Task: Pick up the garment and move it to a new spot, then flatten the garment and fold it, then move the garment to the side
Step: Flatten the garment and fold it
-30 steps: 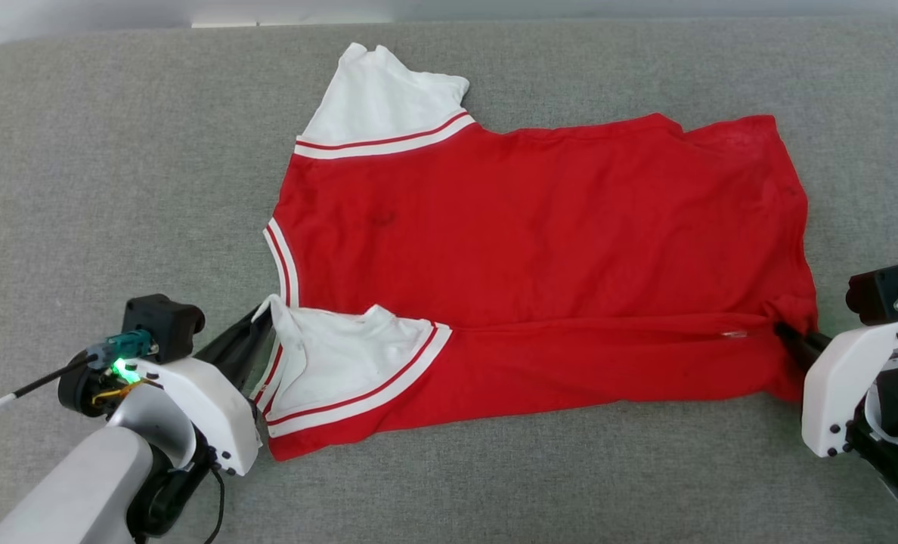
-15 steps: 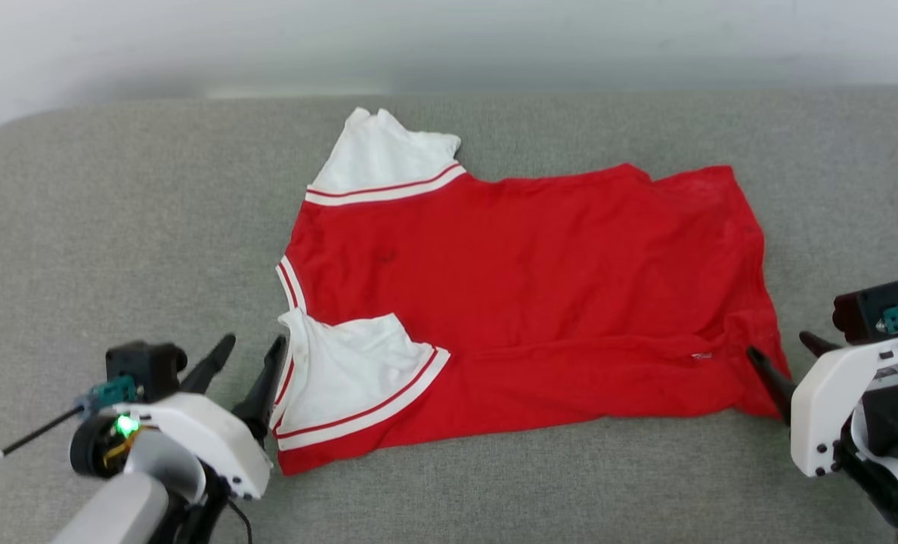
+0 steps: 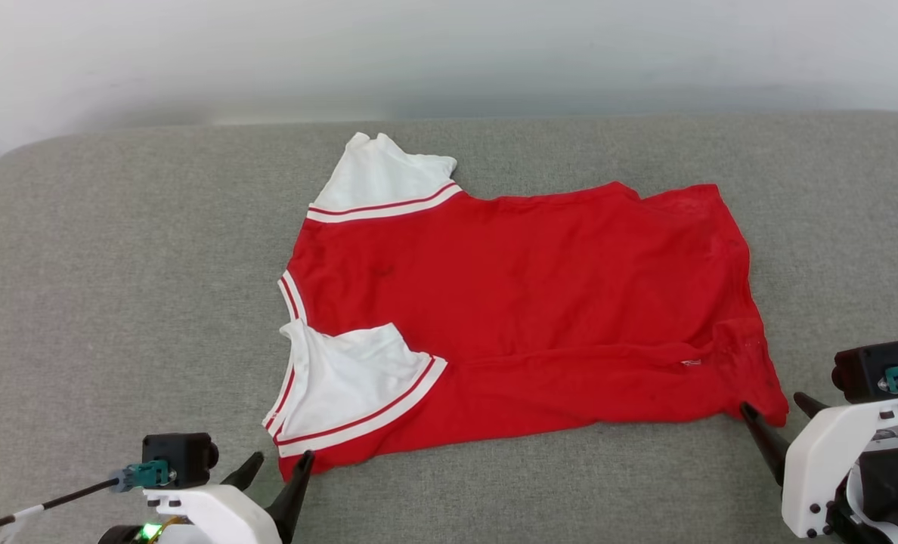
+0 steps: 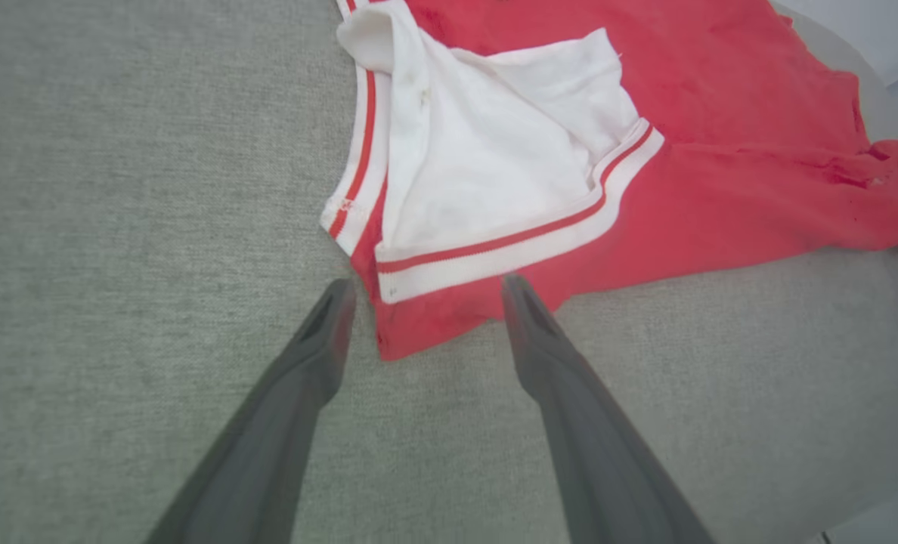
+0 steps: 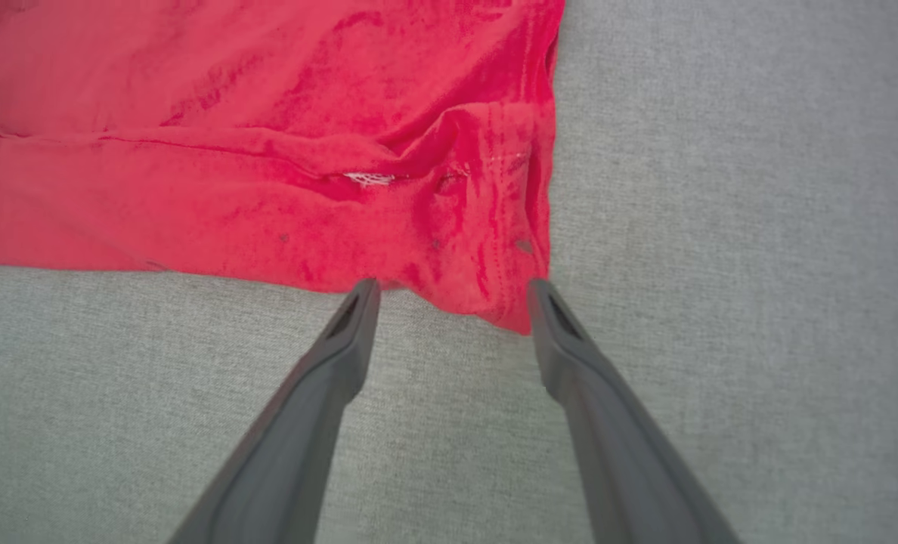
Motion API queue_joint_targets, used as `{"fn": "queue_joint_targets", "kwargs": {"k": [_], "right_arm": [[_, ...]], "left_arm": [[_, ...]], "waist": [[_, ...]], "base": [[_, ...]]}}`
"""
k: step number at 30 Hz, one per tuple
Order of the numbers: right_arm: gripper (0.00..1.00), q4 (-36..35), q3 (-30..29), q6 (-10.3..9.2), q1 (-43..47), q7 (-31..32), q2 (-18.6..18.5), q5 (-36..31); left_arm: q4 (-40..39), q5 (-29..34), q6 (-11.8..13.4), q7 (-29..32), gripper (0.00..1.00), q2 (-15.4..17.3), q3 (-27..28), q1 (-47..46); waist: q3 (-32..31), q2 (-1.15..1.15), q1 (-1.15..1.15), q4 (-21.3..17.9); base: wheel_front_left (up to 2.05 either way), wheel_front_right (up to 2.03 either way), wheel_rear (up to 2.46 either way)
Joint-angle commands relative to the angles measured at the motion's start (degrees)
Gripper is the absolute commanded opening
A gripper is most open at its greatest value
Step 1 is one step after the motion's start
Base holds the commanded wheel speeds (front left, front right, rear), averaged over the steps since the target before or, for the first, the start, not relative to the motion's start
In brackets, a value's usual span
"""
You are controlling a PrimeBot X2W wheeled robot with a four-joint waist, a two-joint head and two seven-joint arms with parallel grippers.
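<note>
The garment (image 3: pixel 524 302), a red jersey with white sleeves and red-and-white striped trim, lies spread on the grey cushion, its near strip folded over onto the body and its print hidden. My left gripper (image 3: pixel 279 470) stands open just in front of the garment's near left corner (image 4: pixel 411 332), fingers apart and holding nothing. In the left wrist view the folded white sleeve (image 4: pixel 494 159) sits just beyond my left gripper (image 4: pixel 422 295). My right gripper (image 3: pixel 774 408) is open beside the near right corner (image 5: pixel 494 295), and nothing sits between the spread fingers of this right gripper (image 5: pixel 453 291).
The grey cushion (image 3: pixel 131 287) extends to both sides of the garment, with bare fabric on the left and at the front. A pale wall (image 3: pixel 449 53) runs behind its far edge. The cushion's left end curves away at the far left.
Both grippers opened and let go of the garment's near corners, then drew back toward me. The head camera tilted up, so the whole scene sits lower and the wall shows.
</note>
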Motion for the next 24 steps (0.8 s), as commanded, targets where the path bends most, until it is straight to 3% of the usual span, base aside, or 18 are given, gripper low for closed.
{"fn": "queue_joint_targets", "kwargs": {"k": [1,7,16,17,18,24], "right_arm": [[1.00,-0.78,-0.31,-0.04,0.70,0.22,0.52,-0.59],[1.00,-3.31,-0.78,-0.04,1.21,0.95,1.63,-1.40],[1.00,-5.71,-1.03,-0.04,-1.37,1.66,-0.18,-1.63],[1.00,-5.84,-1.12,-0.04,-1.68,1.72,-0.29,-1.62],[1.00,-5.99,-1.15,-0.04,-1.93,1.78,-0.42,-1.69],[1.00,-5.34,-1.38,-0.04,-2.14,2.38,-1.68,-3.34]], "left_arm": [[0.01,0.53,0.69,0.43,1.00,0.27,-0.16,0.36],[2.00,0.74,3.33,0.77,1.00,-0.43,0.46,-0.96],[7.49,0.19,2.09,5.33,0.98,-2.00,-2.80,-2.30],[8.13,0.44,1.85,5.63,0.28,-2.26,-3.38,-2.58],[8.70,0.27,1.21,6.10,0.00,-2.61,-3.97,-2.76],[9.65,0.48,-1.35,3.97,0.00,-3.62,-4.31,-3.63]], "waist": [[0.52,0.00,0.01,-0.36],[2.77,0.00,0.01,-1.28],[7.52,0.00,0.01,-2.40],[7.85,0.00,0.01,-2.36],[8.04,0.00,0.01,-2.30],[6.73,0.00,0.01,-1.26]], "base": [[0.00,0.00,0.00],[0.00,0.00,0.00],[0.00,0.00,0.00],[0.00,0.00,0.00],[0.00,0.00,0.00],[0.00,0.00,0.00]]}}
